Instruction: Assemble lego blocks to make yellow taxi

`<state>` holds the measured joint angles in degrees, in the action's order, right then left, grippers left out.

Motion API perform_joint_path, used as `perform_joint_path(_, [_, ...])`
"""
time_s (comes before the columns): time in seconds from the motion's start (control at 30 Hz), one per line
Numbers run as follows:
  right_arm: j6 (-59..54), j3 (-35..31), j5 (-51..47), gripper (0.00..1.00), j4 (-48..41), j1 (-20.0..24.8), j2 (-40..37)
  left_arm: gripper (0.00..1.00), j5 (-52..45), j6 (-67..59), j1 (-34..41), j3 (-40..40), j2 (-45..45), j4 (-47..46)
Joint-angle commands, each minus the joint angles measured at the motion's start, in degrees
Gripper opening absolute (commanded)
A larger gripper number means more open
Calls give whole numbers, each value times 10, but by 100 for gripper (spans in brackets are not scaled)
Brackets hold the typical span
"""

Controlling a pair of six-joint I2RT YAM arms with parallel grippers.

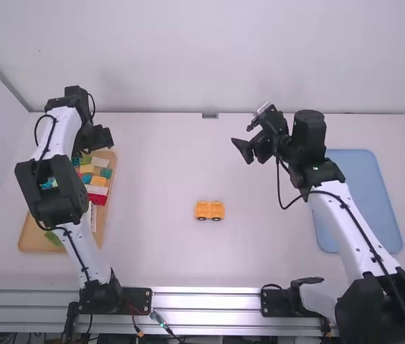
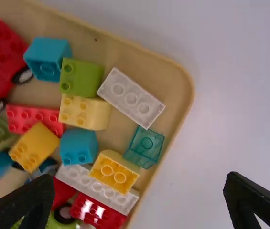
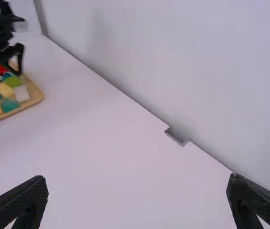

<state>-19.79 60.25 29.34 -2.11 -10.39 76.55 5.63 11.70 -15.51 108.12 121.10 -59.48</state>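
My left gripper (image 1: 96,143) is over the far end of the wooden tray of blocks; in the left wrist view the left gripper (image 2: 137,200) stands open with nothing between its fingers. Below it lie an orange-yellow block (image 2: 114,171), a pale yellow block (image 2: 84,112), a yellow block (image 2: 33,147) and a white block (image 2: 131,98). An orange-yellow wheeled piece (image 1: 209,210) sits alone at the table's middle. My right gripper (image 1: 249,145) is raised above the far right part of the table; the right gripper (image 3: 137,200) is open and holds nothing.
The wooden tray (image 1: 33,238) stands at the left, under the left arm, with red, teal, green and other blocks in it. A blue tray (image 1: 360,190) lies at the right, partly behind the right arm. A wall (image 1: 209,57) bounds the table's far edge.
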Motion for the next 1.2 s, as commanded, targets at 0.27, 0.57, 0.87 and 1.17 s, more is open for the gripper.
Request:
perform_joint_path(0.27, [3,16,-115,99,0,-1,-9,78,-5,298,5,-60,-21,-2])
perform_joint_path(0.57, [-12,16,-113,99,-1,11,-9,77,-1,421,1,-70,-21,-15])
perform_joint_path(0.87, [-12,16,-112,99,-1,10,-9,50,42,418,1,-74,-21,-16])
perform_joint_path(1.17, [-12,16,-112,99,0,10,-9,65,38,419,-10,-122,-21,9])
